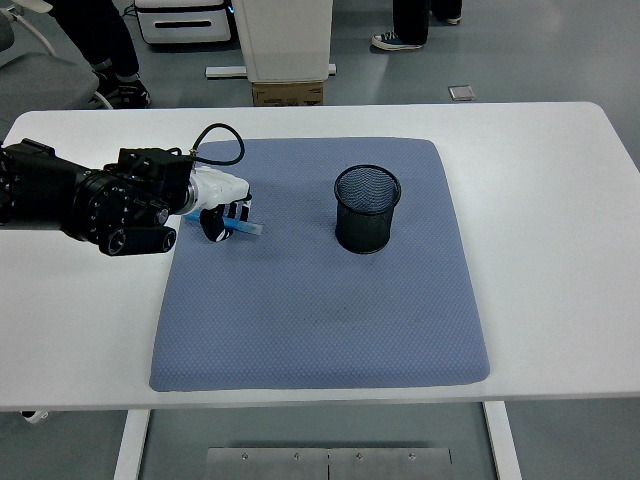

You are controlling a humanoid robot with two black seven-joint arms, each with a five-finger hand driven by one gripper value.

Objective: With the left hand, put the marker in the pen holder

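Black mesh forms the pen holder, a round cup standing upright on a blue-grey quilted mat that covers the middle of the white bench. The holder sits in the upper centre of the mat, a little right of the frame's middle, and its inside looks dark through the mesh.

From the left edge of the frame the black left arm reaches in over the bench, ending in the left hand, which is white with dark fingertips. It lies at the upper left part of the mat, just inside the mat's left border. Its fingers are curled in around a light-blue marker, pinching it low over the fabric; the marker's free end sticks out to the right of the fingers, pointing roughly toward the holder. Whether that end touches the mat cannot be told. The marker and the holder are well apart, with bare mat between them. A black cable loops up from the wrist, over the mat's upper left corner.

At the top of the frame, beyond the bench, a white cabinet base stands on a grey floor, with people's legs and shoes showing beside it.
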